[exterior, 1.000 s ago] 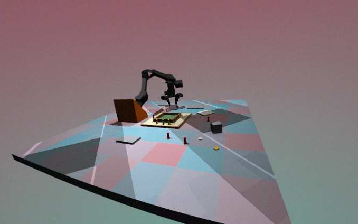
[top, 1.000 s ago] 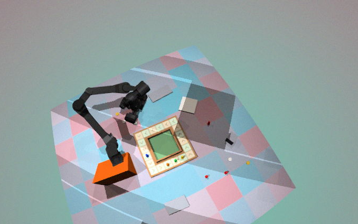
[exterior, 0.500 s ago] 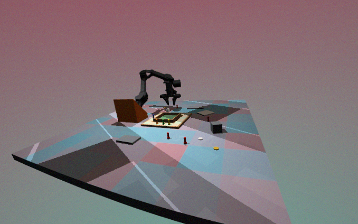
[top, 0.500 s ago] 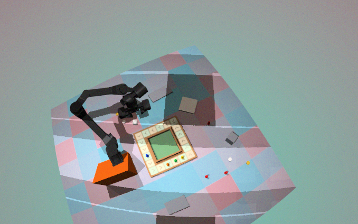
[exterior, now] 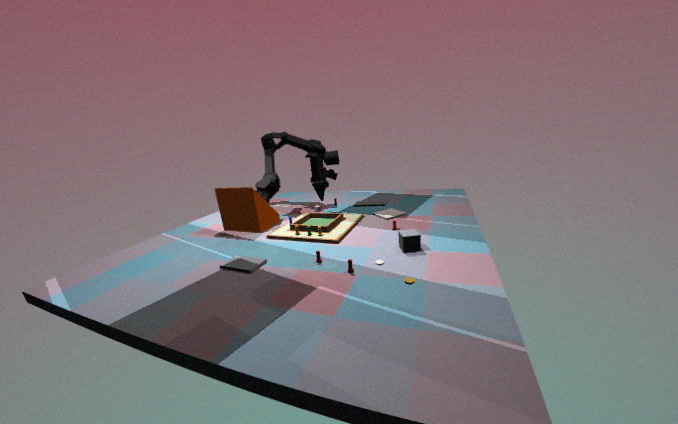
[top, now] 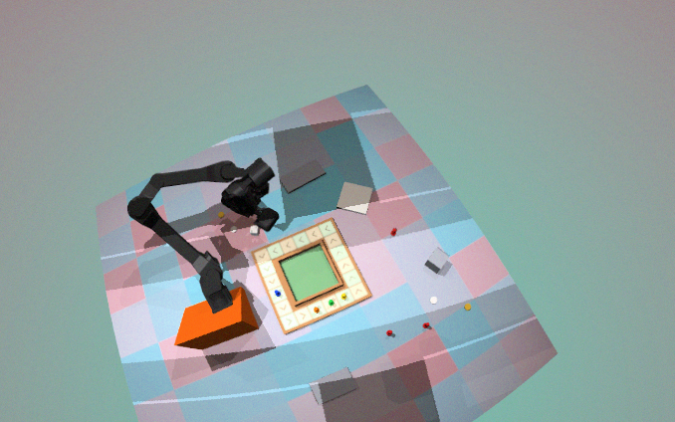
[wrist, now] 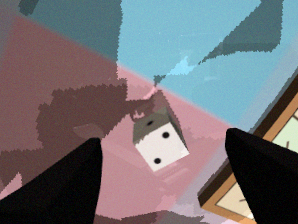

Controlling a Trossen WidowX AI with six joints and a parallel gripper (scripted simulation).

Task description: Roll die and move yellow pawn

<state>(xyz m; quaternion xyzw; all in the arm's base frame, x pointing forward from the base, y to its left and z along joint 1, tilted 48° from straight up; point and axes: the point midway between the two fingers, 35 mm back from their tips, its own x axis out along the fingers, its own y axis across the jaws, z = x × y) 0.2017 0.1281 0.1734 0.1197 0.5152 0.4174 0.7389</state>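
The white die (top: pixel 254 229) (wrist: pixel 160 145) lies on the table just off the board's far-left corner, two pips showing on its upper face in the wrist view. My gripper (top: pixel 263 222) (exterior: pixel 320 196) (wrist: pixel 164 143) hangs above the die, open, one finger on each side, not touching it. The board (top: pixel 299 241) (exterior: pixel 352 223) (wrist: pixel 220 205) is a ring of arrow squares around the green tray (top: pixel 309 272) (exterior: pixel 320 220). The yellow pawn (top: pixel 343 297) (exterior: pixel 320 230) stands on the board's near row, beside a green pawn (top: pixel 331 302) and an orange pawn (top: pixel 316 310); a blue pawn (top: pixel 277 293) is on the board's left side.
An orange wedge (top: pixel 214 324) (exterior: pixel 242 208) sits at the arm's base. Off the board lie red pawns (top: pixel 393 231) (top: pixel 389 332), a grey cube (top: pixel 437 260), white (top: pixel 433 300) and gold (top: pixel 467 307) discs, and flat tiles (top: pixel 303 175) (top: pixel 354 197).
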